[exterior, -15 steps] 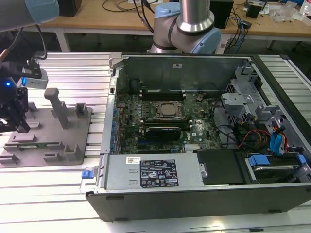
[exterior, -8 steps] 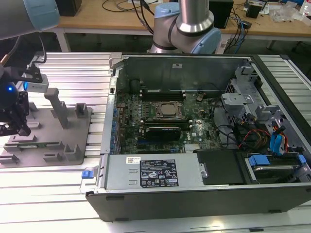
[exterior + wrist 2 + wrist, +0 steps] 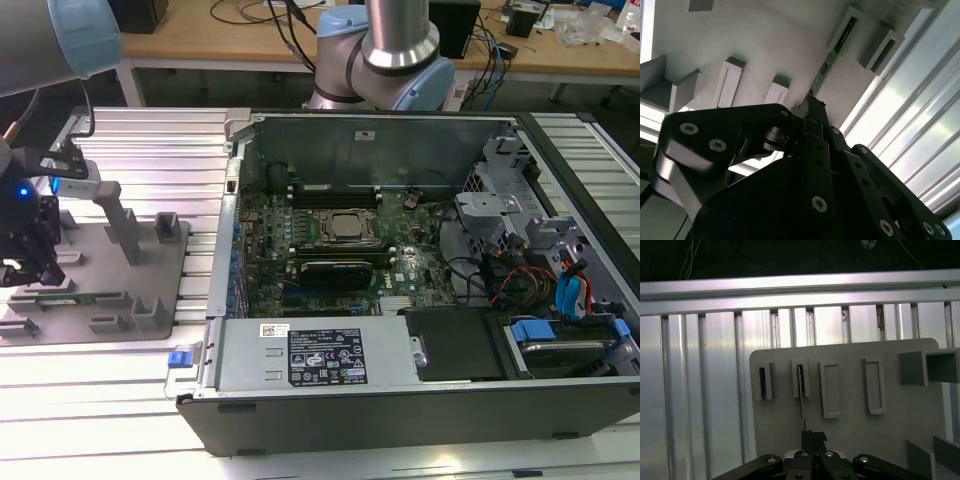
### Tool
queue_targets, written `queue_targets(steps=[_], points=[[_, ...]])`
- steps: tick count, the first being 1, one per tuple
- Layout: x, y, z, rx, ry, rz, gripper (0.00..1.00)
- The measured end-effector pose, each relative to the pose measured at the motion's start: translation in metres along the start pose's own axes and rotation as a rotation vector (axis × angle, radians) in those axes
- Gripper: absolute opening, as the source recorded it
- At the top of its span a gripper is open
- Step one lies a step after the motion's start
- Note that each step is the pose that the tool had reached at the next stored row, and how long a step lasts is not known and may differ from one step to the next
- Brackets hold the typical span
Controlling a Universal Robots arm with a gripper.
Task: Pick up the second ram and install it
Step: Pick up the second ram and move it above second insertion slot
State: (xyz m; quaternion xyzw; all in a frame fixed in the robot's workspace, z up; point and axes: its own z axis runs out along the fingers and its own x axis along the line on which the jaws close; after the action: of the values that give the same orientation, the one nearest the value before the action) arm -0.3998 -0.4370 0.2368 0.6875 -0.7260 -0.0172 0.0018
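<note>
Gripper: low over the grey holder plate (image 3: 100, 250) at the exterior view's left; the gripper (image 3: 813, 436) has its fingers pressed close together, and as far as I can see they pinch the near end of the stick
Second ram: the second ram (image 3: 801, 390) stands on edge in a narrow slot of the holder, not yet lifted clear; its green edge shows in the second wrist view
Open computer case (image 3: 400, 380): right beside the holder, on the slatted worktop (image 3: 130, 380), lid off and board exposed
Handling, my guess: light, stiff and thin, but fragile; chips and contact edge should not be squeezed
Where to hold: across the flat faces near the top edge, kept upright so it does not twist in the slot
</note>
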Motion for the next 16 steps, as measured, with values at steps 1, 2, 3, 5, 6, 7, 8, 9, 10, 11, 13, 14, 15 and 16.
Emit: queue_targets(steps=[1, 2, 3, 5, 6, 7, 8, 9, 10, 11, 13, 14, 15, 16], points=[[0.0001, 0.0005, 0.0005, 0.0001, 0.0, -0.001, 0.08], [0.0002, 0.0011, 0.001, 0.0, 0.0, -0.002, 0.08], [0.0004, 0.0028, 0.0018, 0.0, 0.0001, -0.004, 0.08], [0.0007, 0.0062, 0.0054, -0.0001, 0.0002, -0.009, 0.08], [0.0008, 0.0066, 0.0068, -0.0001, 0.0002, -0.01, 0.08], [0.0008, 0.0071, 0.0081, -0.0003, 0.0003, -0.012, 0.08], [0.0011, 0.0074, 0.009, -0.0003, 0.0002, -0.016, 0.08], [0.0017, 0.0076, 0.0097, -0.0003, 0.0002, -0.018, 0.08], [0.0032, 0.0077, 0.0104, -0.0005, 0.0004, -0.022, 0.08], [0.0038, 0.0077, 0.0107, -0.0005, 0.0004, -0.023, 0.08], [0.0039, 0.0078, 0.0108, -0.0005, 0.0005, -0.024, 0.08], [0.004, 0.0077, 0.0108, -0.0006, 0.0005, -0.024, 0.08], [0.004, 0.0077, 0.0108, -0.0005, 0.0005, -0.025, 0.08], [0.004, 0.0077, 0.0108, -0.0006, 0.0005, -0.025, 0.08]])
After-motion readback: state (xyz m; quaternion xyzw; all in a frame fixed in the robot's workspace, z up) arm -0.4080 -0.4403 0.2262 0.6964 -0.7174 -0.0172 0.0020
